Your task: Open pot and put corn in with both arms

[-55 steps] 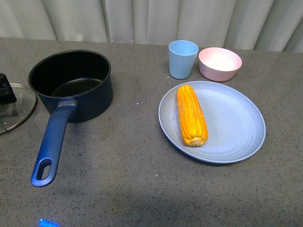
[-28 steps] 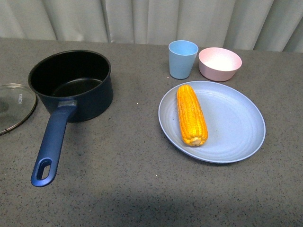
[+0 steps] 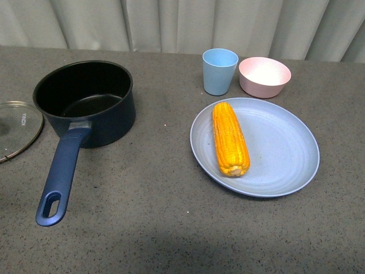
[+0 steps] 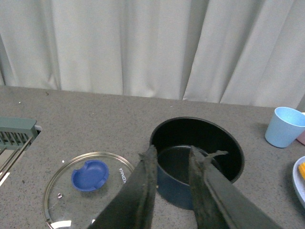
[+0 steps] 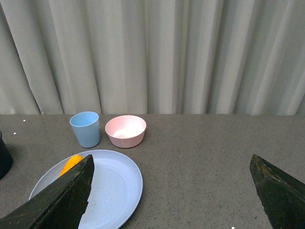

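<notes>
The navy pot [image 3: 85, 103] stands open at the left of the table, its long blue handle [image 3: 60, 171] pointing toward me. Its glass lid [image 3: 17, 128] with a blue knob [image 4: 89, 174] lies flat beside it on the left. The corn [image 3: 230, 138] lies on a light-blue plate [image 3: 279, 154] at the right. Neither arm shows in the front view. My left gripper [image 4: 172, 155] is nearly closed and empty, held above the table short of the pot [image 4: 196, 155]. My right gripper [image 5: 171, 164] is wide open and empty, with the plate [image 5: 107, 183] and the corn's end [image 5: 70, 163] by one finger.
A light-blue cup [image 3: 219, 71] and a pink bowl [image 3: 264, 76] stand behind the plate. A grey rack's corner [image 4: 16, 131] shows in the left wrist view beyond the lid. White curtains close off the back.
A second ago a black gripper part showed over the lid at the far left edge of the front view; it has withdrawn out of view. The pot, lid and corn have stayed put.
</notes>
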You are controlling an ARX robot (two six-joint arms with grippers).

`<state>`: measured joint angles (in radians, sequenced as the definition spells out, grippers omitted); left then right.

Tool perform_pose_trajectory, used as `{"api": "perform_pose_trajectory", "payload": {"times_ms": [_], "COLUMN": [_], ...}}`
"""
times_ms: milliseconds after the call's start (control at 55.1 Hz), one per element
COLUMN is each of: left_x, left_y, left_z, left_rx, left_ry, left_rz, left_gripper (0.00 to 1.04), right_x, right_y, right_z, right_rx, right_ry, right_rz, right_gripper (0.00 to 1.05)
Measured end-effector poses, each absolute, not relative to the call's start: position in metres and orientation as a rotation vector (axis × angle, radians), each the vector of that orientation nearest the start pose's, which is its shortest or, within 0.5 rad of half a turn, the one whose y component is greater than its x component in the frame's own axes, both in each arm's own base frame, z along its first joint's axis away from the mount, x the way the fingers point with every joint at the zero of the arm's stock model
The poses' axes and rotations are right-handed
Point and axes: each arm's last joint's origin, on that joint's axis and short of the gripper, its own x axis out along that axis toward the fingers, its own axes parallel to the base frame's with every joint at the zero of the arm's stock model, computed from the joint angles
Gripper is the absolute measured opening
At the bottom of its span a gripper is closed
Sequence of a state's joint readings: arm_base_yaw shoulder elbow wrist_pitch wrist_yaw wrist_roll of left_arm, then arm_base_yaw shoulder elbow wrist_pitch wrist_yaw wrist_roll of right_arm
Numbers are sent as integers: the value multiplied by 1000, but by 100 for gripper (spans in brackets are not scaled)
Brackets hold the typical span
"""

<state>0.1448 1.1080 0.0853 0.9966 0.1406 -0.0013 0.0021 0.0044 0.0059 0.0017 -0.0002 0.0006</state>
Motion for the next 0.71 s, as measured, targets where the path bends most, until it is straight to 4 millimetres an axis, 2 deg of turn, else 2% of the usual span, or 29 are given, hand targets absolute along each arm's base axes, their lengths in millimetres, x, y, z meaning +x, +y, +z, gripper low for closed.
{"api": "perform_pose_trajectory", "payload": {"times_ms": [109,418,708], "left_x": [167,147,134], "left_y": [17,1,0], "left_z": [163,164,170], "left_rx": [-3,-3,-3], "left_ry": [10,9,-12], "left_rz": [3,3,3], "left_gripper": [4,4,4], "right_x": [98,98,98], "right_y": [0,0,0], "right_z": [165,165,165], "right_rx": [0,1,0], "right_ry": [-3,-3,-3], "right_rz": [4,3,3], "right_gripper": [96,96,96]}}
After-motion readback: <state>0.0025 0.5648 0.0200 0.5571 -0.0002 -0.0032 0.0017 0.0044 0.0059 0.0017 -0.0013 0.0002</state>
